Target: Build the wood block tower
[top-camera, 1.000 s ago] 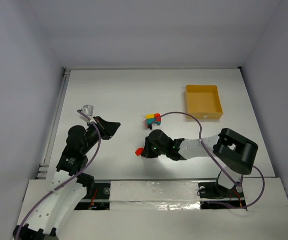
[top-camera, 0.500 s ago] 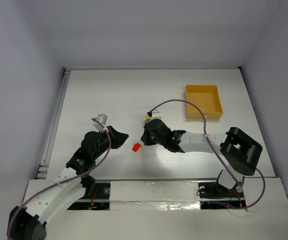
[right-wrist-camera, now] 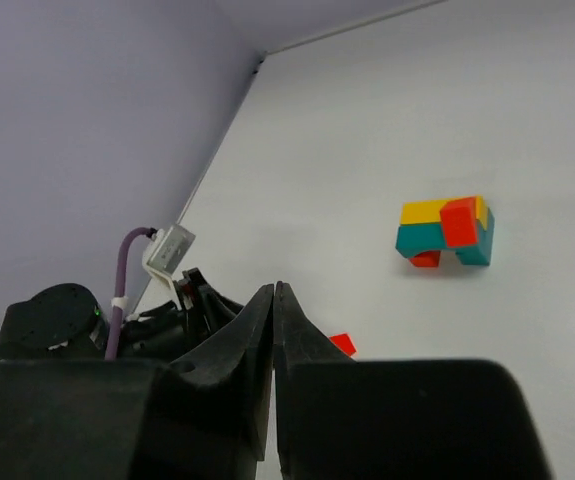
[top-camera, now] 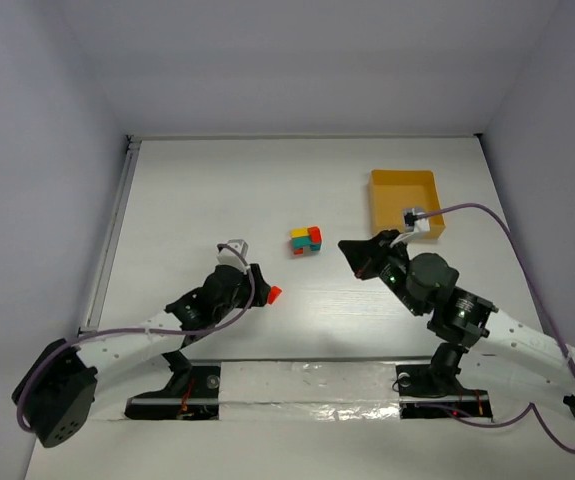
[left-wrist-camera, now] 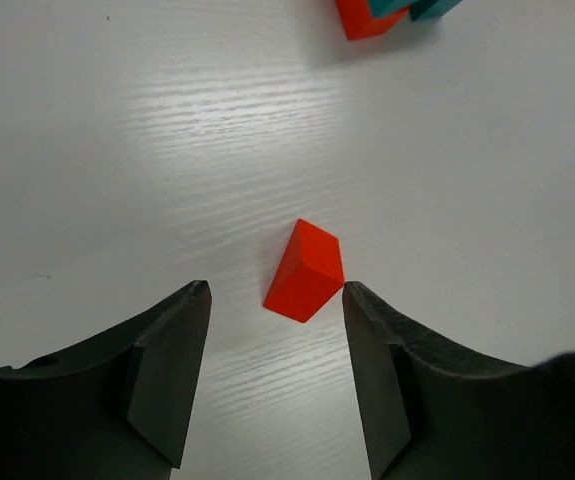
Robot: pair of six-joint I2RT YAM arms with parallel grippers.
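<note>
**Left jaws wide by the loose red piece, right arm clear**

Nearest me, my left gripper (left-wrist-camera: 274,300) has swept in from the left side of the table (top-camera: 197,190). Its jaws were closed a second ago and now stand wide apart. They are close to the red wedge (left-wrist-camera: 305,272), which lies flat on the surface near the fingertips. It sits much closer to one finger than the other, and I cannot tell whether that finger is touching it. Nothing is gripped yet. I call it a wedge, though from this angle it might be a plain block seen corner-on.

My right gripper (right-wrist-camera: 274,300) was low beside that same piece a second ago and then went up by the stack. Now it has swung off to the right and hangs with its fingers pressed together, holding nothing.

Farther out stands the part-built stack (top-camera: 306,240) of teal, yellow, red and orange blocks packed tight, well apart from the wedge. Beyond it to the right is the yellow-orange tray (top-camera: 404,176).

My reading is that the right arm has left this piece to the left arm. The next step would be to centre the wedge between the jaws, close on it and carry it to the stack — an off-centre pinch could twist it.
</note>
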